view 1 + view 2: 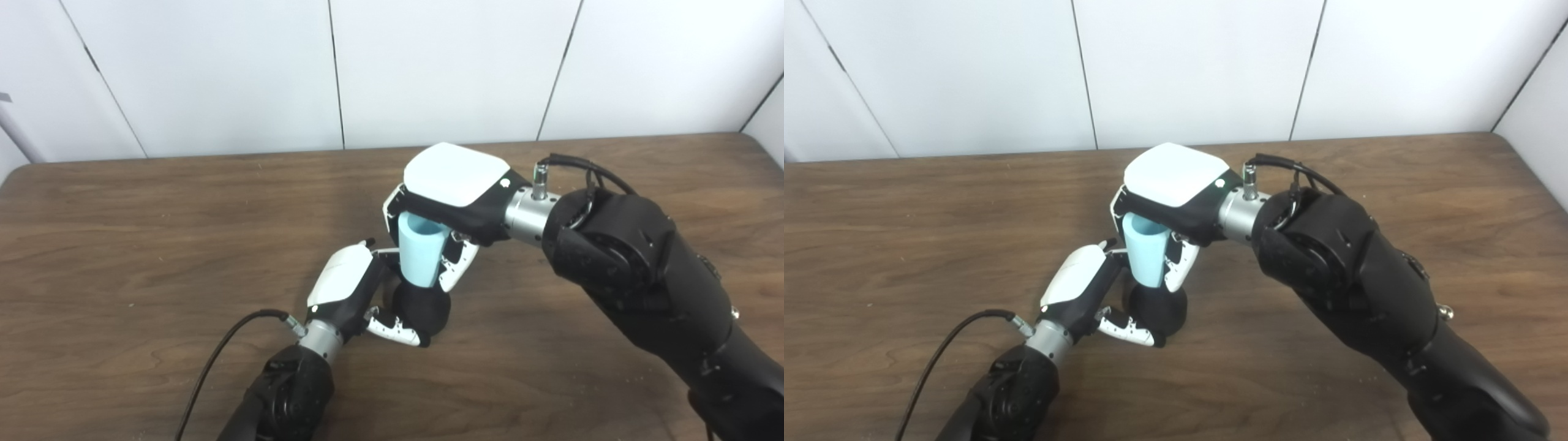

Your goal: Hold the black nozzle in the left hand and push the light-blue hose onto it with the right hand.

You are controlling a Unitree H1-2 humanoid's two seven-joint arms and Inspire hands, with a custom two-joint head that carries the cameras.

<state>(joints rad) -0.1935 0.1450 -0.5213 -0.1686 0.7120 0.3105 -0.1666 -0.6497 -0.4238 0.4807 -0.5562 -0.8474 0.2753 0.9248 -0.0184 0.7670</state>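
Light-blue hose (421,254), a short smooth matte tube that looks light and fairly stiff, stands upright clamped in right hand (456,196), lower end meeting the rounded black nozzle (422,309) wrapped by left hand (349,291) on the wood table (122,245); seating depth probably partial, grip hose mid-wall.

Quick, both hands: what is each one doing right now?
Left hand: shut on the black nozzle, near the table.
Right hand: shut on the light-blue hose, upright with its lower end at the nozzle.
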